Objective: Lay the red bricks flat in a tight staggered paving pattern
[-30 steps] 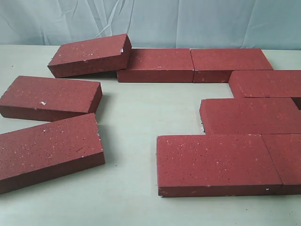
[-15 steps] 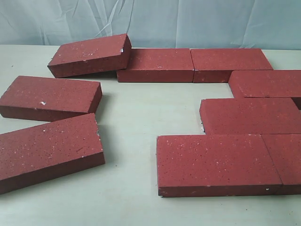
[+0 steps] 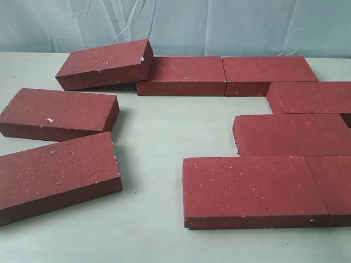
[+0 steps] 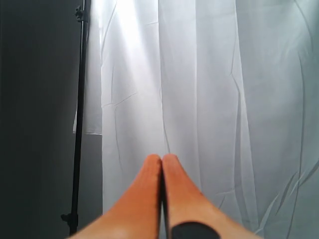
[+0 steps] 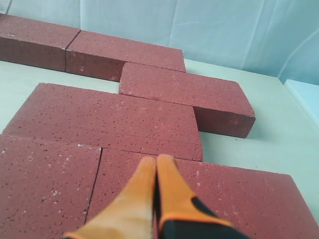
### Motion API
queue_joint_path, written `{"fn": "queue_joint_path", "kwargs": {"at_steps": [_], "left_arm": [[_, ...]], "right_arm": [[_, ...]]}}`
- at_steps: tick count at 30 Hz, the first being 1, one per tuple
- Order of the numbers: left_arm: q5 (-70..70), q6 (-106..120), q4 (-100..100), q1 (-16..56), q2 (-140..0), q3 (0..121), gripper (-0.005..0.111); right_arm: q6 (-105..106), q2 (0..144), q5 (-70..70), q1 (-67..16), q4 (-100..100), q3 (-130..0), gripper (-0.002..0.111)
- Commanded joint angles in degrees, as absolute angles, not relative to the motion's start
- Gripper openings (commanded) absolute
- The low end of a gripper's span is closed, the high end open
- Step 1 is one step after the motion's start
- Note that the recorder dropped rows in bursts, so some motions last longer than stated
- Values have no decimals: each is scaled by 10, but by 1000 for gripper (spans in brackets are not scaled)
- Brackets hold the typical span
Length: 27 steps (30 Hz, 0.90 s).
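Observation:
Several dark red speckled bricks lie on the pale table (image 3: 164, 137). On the right they form a staggered group: two back bricks end to end (image 3: 184, 75) (image 3: 269, 74), one (image 3: 310, 97) stepped forward, one (image 3: 290, 134) below it, and a front pair (image 3: 252, 189) (image 3: 334, 183). Three loose bricks sit on the left (image 3: 104, 63) (image 3: 57, 112) (image 3: 55, 172); the back one rests tilted on its neighbour. My right gripper (image 5: 157, 159) is shut and empty above the front bricks (image 5: 239, 194). My left gripper (image 4: 162, 158) is shut, facing the curtain. Neither gripper shows in the exterior view.
A white curtain (image 3: 219, 24) hangs behind the table. A black stand pole (image 4: 79, 124) is in the left wrist view. Bare table (image 3: 159, 164) separates the left bricks from the right group. The table's edge (image 5: 299, 104) lies beyond the stepped brick (image 5: 189, 94).

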<state>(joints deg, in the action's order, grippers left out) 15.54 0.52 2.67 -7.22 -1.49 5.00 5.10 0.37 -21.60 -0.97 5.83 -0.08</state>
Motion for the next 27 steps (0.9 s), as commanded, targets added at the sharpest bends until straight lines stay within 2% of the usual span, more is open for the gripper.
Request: {"fn": "queue_joint_path", "kwargs": {"at_steps": [1,7,13,20,27], "left_arm": [[170,6,22,-68,-19,53,0],[164,6,22,-68,-22,55,0],[54,6,22,-68,-76,103,0],[-203,0,56,-68,-276,245,0],[-356,25,56,-68,-411,310,0]], "right_arm": [[54,0,-208,-7,59,0,-1],[54,0,-209,-7,58,0,-1],[54,0,-209,-7,58,0,-1],[54,0,-209,-7,58,0,-1],[54,0,-208,-7,59,0,-1]]}}
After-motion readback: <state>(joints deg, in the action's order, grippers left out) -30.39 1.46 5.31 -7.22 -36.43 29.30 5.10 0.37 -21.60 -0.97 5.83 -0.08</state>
